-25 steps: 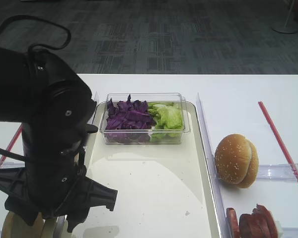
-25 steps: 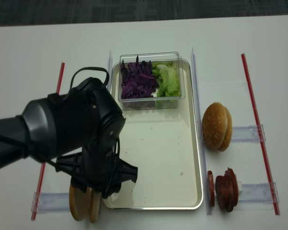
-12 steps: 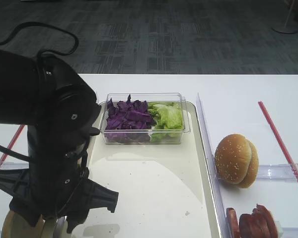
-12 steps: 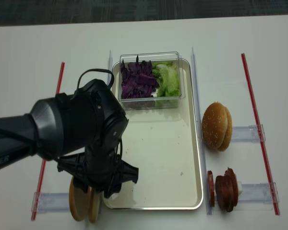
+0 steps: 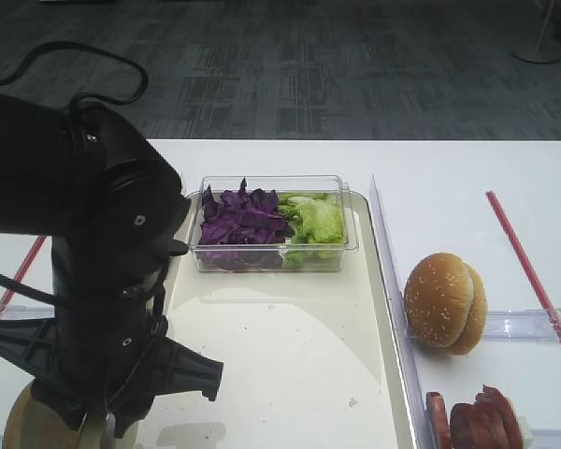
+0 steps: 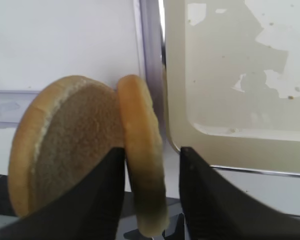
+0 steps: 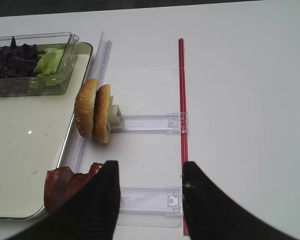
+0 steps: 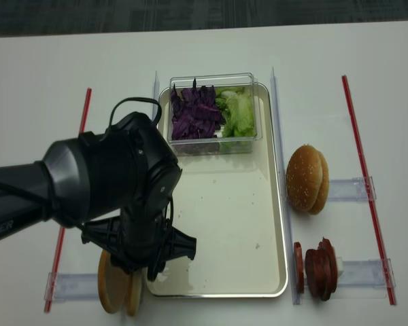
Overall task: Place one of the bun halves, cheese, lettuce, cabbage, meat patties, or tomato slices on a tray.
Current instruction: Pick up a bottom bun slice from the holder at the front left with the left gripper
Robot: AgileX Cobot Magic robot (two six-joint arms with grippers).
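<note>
The left gripper [image 6: 150,192] straddles the nearer bun half [image 6: 142,155], fingers either side, though I can't tell whether they pinch it yet. Standing on edge just outside the tray [image 6: 240,145], it looks light and squashy, so grip its flat faces gently.

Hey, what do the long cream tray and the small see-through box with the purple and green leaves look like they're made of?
Long cream tray: probably enamelled or coated metal; glossy surface with reflections, thin silvery rim. Small see-through box: looks like clear rigid plastic; the purple and green leaves show through its walls.
</note>
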